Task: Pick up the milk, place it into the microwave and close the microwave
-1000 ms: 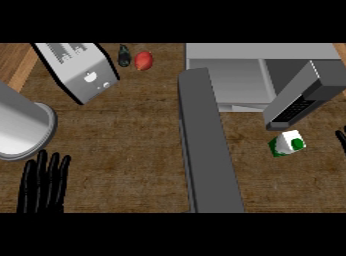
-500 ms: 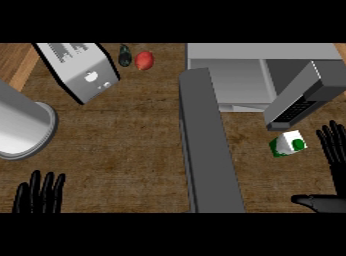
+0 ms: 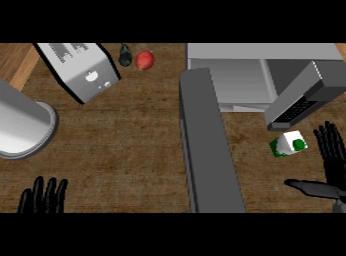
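The milk (image 3: pixel 289 144) is a small white and green carton on the wooden counter, just below the microwave's keypad panel. The microwave (image 3: pixel 250 75) sits at the upper right with its cavity showing. My right hand (image 3: pixel 338 170) is open at the lower right, fingers straight up beside the carton's right side and thumb stretched left below it, not touching it. My left hand (image 3: pixel 43 197) shows at the bottom left edge, open, with fingers pointing up.
A long grey bar (image 3: pixel 209 145) runs down the middle of the counter. A toaster (image 3: pixel 80 67) stands upper left, with a dark item (image 3: pixel 125 55) and a red fruit (image 3: pixel 145 59) beside it. A large grey cylinder (image 3: pixel 13 125) lies at the left.
My right hand has moved further left and up toward the milk, its thumb spreading out below the carton. My left hand has sunk lower toward the bottom edge.
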